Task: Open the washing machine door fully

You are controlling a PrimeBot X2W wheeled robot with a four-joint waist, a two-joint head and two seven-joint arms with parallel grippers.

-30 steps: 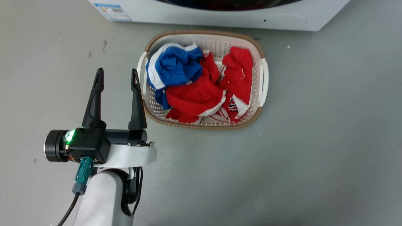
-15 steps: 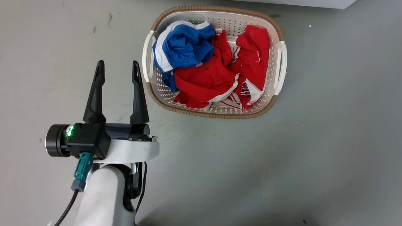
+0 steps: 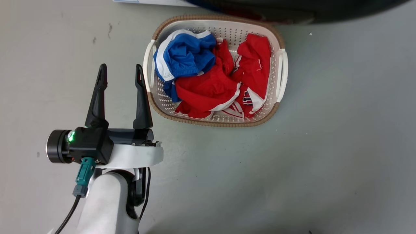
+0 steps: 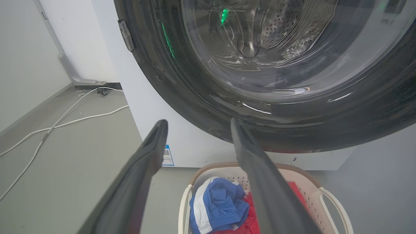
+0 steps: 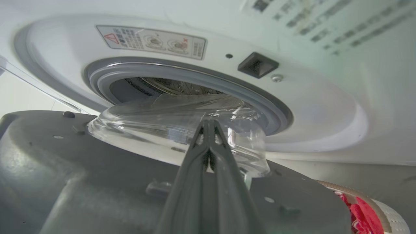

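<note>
- Black and glossy, the door [image 4: 201, 94] hangs ajar on the machine [image 4: 156, 126], its clear bowl [image 4: 260, 42] pulled out of the drum opening. In the left wrist view its outer face spreads across the upper frame, above the basket [image 4: 313, 196].
- In the right wrist view the door's grey inner face lies low in the frame. The bowl rises from it towards the grey gasket [image 5: 182, 73], with the steel drum [image 5: 162, 86] behind.
- The right gripper [image 5: 209, 125] is clenched, its two fingers pressed together with nothing between them. It reaches over the inner face, tips in front of the bowl (whether it touches the door, I cannot tell).
- On the white front above the opening sit a warning label [image 5: 151, 40] and a small black latch socket [image 5: 257, 65].
- The left gripper [image 3: 121, 68] is released, fingers well apart and holding nothing. In the head view it hovers above the grey floor [image 3: 325, 162], just beside the basket's left end.
- The white basket, with a brown woven rim, stands on the floor just in front of the machine, its far rim under the door's lower edge. It holds red clothes [image 3: 208, 91] and a blue-and-white piece [image 3: 187, 57].
- A blue label [image 4: 167, 156] marks the machine's lower front corner. White cables [image 4: 65, 122] trail over the floor beside the machine towards the wall [image 4: 19, 58].
</note>
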